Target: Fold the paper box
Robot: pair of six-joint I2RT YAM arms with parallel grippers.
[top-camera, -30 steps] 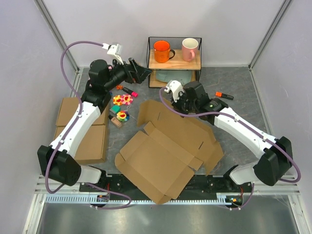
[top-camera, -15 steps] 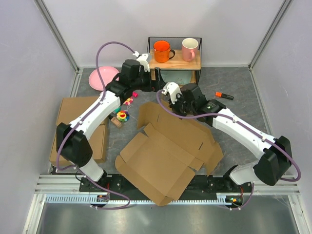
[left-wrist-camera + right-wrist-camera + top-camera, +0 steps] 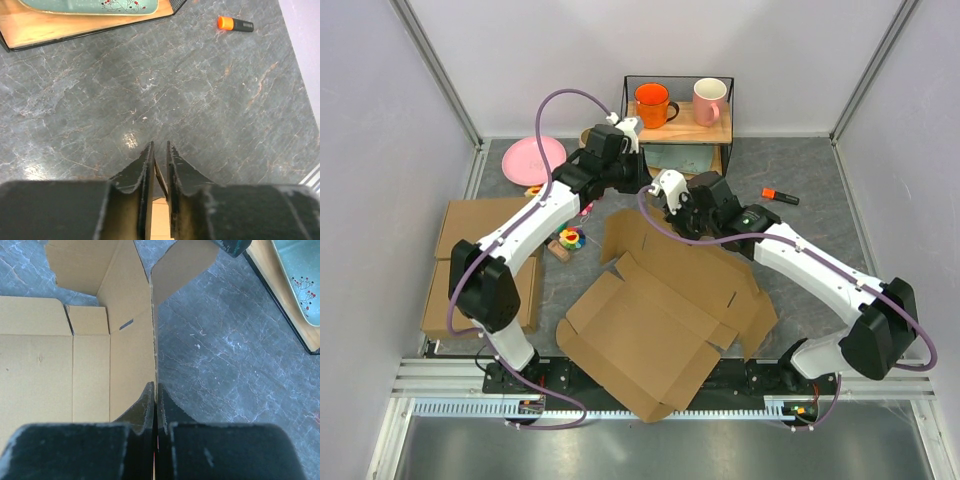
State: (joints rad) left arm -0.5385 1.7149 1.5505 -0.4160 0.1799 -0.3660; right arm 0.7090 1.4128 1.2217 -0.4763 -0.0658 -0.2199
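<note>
While the paper box point(image 3: 660, 320) lies mostly flat in the middle of the table point(image 3: 820, 240), toward the near edge, we judge the task to be at an early stage. Its main panels are spread open. Only the far panel point(image 3: 625, 232) and a few side flaps stand up from the surface, and we see no flap tucked into a slit. Raising the remaining walls, tucking the flaps and closing the lid are all left to do.

The right claw point(image 3: 155, 390) is clenched on the far edge of the box, with the cardboard pinched between its fingers. The left claw point(image 3: 160, 147) sits at the far corner of the same panel. Its fingers stand narrowly apart with a cardboard edge between them, and we cannot tell whether they clamp it.

We find no brand, label or readable writing. The box is plain brown, the orange marker point(image 3: 235, 23) shows no legible print, and the plate point(image 3: 90, 5) in the rack point(image 3: 50, 30) carries only a floral pattern.
</note>
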